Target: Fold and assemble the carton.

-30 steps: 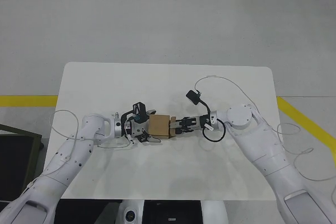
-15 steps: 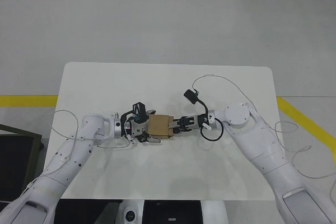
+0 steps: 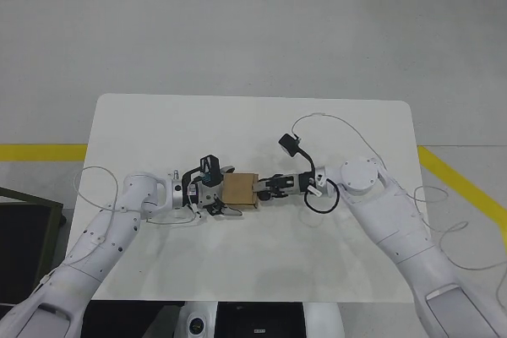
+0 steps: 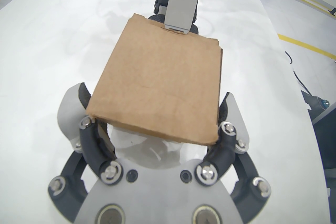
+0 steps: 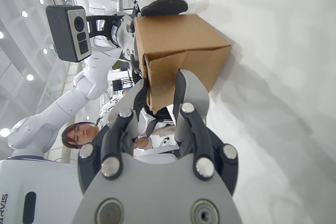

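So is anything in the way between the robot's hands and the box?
No, nothing visible. The left gripper is open around one end of the carton, and the right gripper pinches its other end.

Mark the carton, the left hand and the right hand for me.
carton (image 3: pixel 240 190): top view, middle of its upper face.
left hand (image 4: pixel 155 98): left wrist view, midway between its fingertips.
right hand (image 5: pixel 161 80): right wrist view, midway between its fingertips.

Access to the carton (image 3: pixel 241 190) is blocked at 9 o'clock by the left gripper (image 3: pixel 228 197) and at 3 o'clock by the right gripper (image 3: pixel 259 192); bare table (image 3: pixel 253 127) offers passage at 12 and 6 o'clock.
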